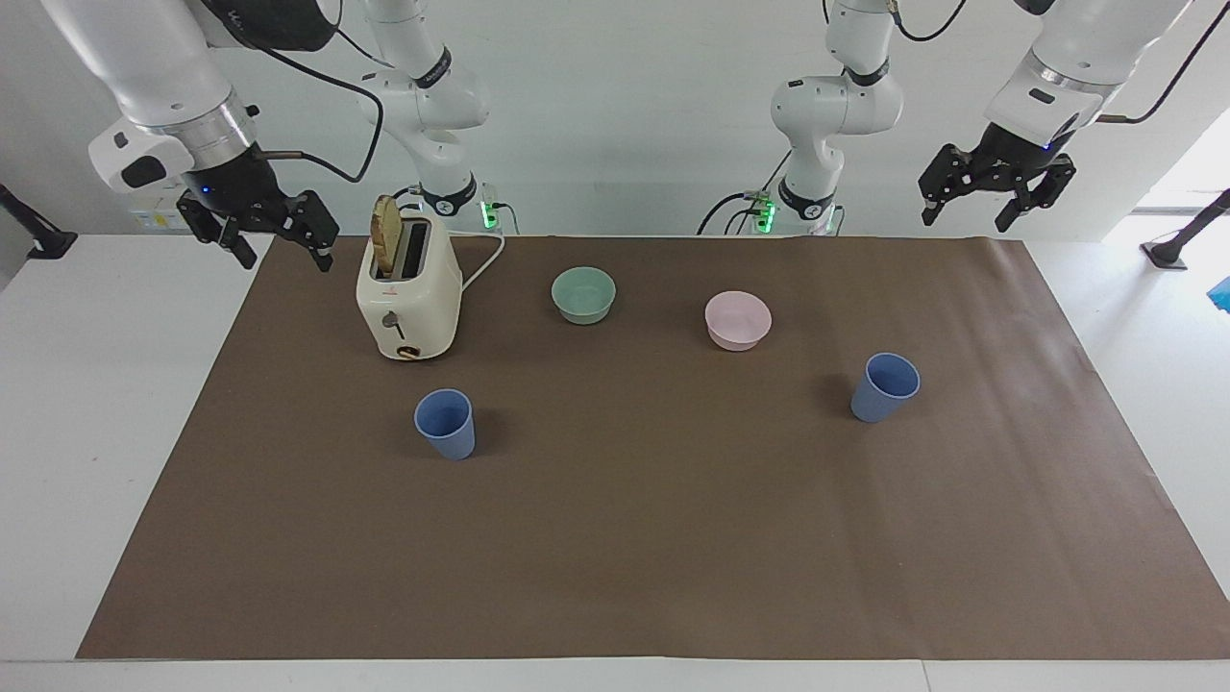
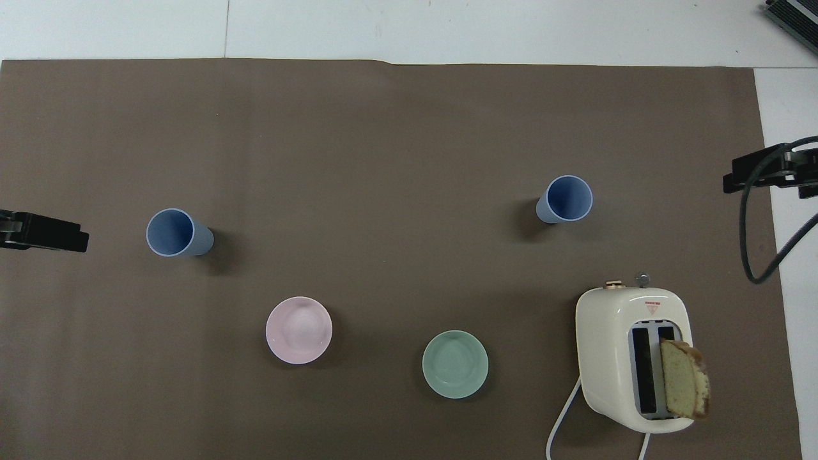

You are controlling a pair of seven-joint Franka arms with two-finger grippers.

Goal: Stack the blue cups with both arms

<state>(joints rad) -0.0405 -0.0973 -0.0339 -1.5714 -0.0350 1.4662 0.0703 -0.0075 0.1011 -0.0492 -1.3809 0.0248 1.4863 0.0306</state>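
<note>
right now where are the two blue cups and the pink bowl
blue cup by the toaster [image 1: 445, 424], facing view, outer wall
blue cup toward the left arm's end [image 1: 882, 389], facing view, outer wall
pink bowl [image 1: 737, 322], facing view, rim

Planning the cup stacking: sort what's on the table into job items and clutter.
Job:
- blue cup beside the toaster
- blue cup toward the left arm's end
- left end effector, open, raised
- right end effector, open, raised

Clutter:
- toaster with bread
- green bowl
- pink bowl
</note>
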